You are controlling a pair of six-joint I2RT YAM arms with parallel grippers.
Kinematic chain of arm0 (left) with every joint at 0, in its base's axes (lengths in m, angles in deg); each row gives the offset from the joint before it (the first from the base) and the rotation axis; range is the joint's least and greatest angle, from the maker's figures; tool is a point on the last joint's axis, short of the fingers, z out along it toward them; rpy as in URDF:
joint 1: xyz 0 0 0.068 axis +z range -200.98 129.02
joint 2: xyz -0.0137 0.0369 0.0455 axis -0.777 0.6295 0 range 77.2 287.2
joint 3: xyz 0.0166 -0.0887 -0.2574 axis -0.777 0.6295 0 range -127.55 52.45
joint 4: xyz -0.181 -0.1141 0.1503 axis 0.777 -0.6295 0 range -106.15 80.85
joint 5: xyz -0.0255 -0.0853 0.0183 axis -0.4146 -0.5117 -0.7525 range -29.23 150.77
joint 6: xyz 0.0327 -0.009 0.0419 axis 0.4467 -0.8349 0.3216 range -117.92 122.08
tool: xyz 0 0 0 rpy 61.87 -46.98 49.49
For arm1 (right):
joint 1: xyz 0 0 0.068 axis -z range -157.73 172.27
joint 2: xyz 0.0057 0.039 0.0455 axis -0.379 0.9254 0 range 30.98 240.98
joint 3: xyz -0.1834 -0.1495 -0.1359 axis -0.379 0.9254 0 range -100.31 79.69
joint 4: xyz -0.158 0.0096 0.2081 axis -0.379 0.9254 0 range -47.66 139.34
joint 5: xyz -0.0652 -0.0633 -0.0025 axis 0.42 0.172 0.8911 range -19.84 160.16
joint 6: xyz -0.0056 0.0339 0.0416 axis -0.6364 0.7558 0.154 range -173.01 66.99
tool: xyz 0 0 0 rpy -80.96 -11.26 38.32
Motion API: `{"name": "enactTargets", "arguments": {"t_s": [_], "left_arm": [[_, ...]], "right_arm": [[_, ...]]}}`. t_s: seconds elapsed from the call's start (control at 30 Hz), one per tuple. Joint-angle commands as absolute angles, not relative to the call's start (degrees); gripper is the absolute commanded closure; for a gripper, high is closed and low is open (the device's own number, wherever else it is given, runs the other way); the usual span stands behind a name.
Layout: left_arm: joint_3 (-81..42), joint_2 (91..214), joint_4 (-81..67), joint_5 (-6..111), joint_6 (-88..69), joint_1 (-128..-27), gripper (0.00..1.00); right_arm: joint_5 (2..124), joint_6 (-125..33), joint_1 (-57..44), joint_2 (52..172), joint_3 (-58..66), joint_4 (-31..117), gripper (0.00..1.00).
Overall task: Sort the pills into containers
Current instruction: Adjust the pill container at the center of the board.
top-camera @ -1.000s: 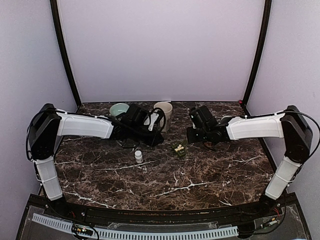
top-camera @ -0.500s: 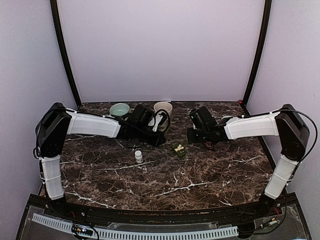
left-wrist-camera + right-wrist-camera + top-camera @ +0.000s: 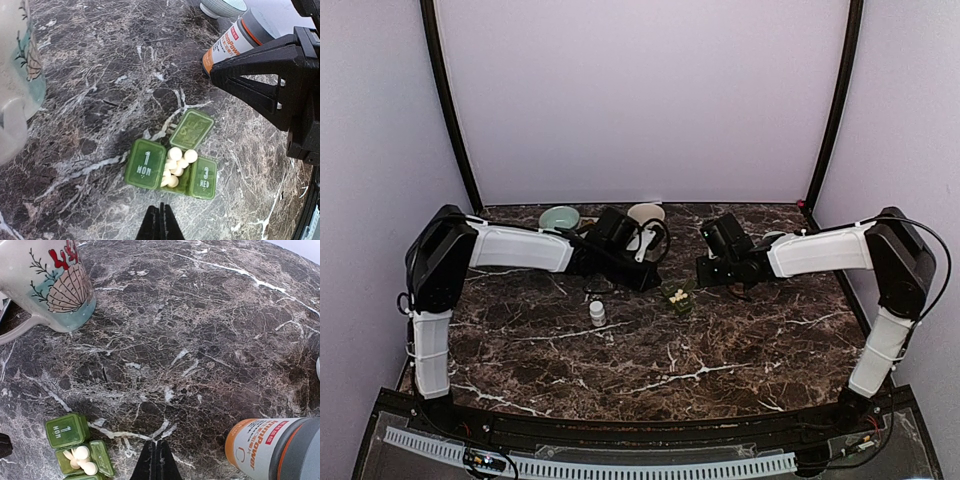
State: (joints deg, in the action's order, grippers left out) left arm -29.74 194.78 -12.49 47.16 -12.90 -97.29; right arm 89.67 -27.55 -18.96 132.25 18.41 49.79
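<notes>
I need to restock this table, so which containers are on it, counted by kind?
Pill box: 1
Mug: 1
Bowls: 2
Bottles: 2, the white bottle and the orange-labelled bottle
Total: 6

Pills (image 3: 175,162) in pill box (image 3: 145,171) before mug (image 3: 50,285)

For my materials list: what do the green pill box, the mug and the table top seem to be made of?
Pill box: translucent green plastic, likely; moulded lettering, soft sheen. Mug: probably glazed ceramic; glossy, painted shell. Table top: dark marble or marble-look laminate; white veins.
</notes>
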Motion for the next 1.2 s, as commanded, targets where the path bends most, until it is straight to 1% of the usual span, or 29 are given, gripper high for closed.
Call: {"name": "enactTargets", "arguments": {"t_s": [0.0, 0.37, 1.17], "left_arm": [[-32.4, 195.9, -14.1, 45.9, -11.8, -97.8, 1.0], [-36.2, 199.2, -16.0, 45.9, -11.0, -98.0, 1.0], [-39.3, 202.8, -16.9, 46.9, -10.6, -98.0, 1.0]], "right_arm": [[89.5, -27.9, -18.3, 133.2, 17.0, 48.3, 1.0], [88.3, -27.9, -17.6, 134.1, 17.0, 48.3, 1.0], [85.7, -27.8, -17.0, 135.4, 17.5, 47.4, 1.0]]}}
